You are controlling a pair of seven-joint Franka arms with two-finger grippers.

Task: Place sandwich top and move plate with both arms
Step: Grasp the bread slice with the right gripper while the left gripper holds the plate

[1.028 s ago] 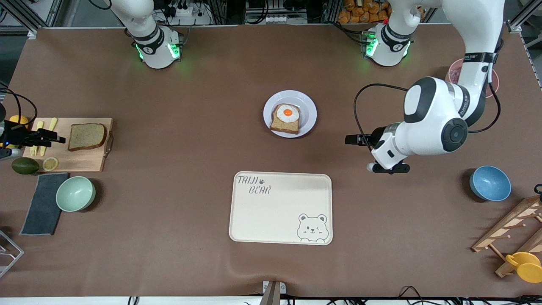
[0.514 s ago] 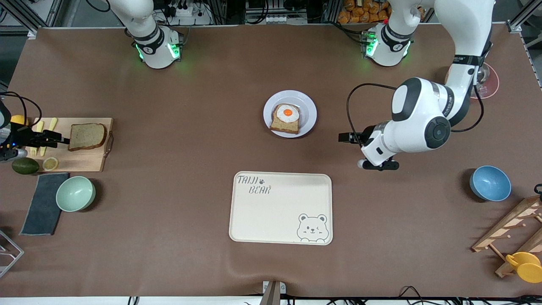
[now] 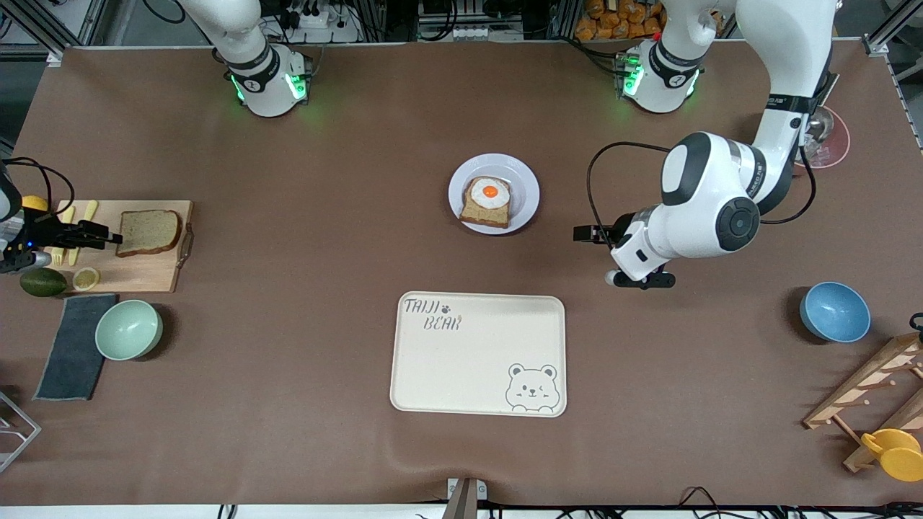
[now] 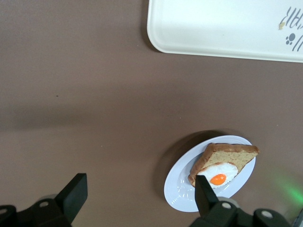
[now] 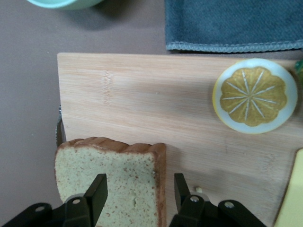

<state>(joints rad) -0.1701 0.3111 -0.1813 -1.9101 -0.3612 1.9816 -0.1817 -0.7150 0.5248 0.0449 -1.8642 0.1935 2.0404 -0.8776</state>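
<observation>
Sandwich top (image 3: 148,232) (image 5: 111,182) lies flat on the board (image 3: 144,270) (image 5: 156,99) at the right arm's end of the tabletop (image 3: 324,216); the right claw (image 3: 109,236) (image 5: 138,191) sits at its crust edge, one finger (image 5: 97,194) over the crumb and the other over the board just beside the crust, part-open, slice not lifted. Plate (image 3: 523,184) (image 4: 177,184) with the egg-topped slice (image 3: 487,202) (image 4: 222,164) sits mid-tabletop, farther from the front camera than the tray (image 3: 478,353) (image 4: 222,28). Left claw (image 3: 588,235) (image 4: 137,198) hangs wide and empty over bare tabletop beside the plate, toward the left arm's end.
</observation>
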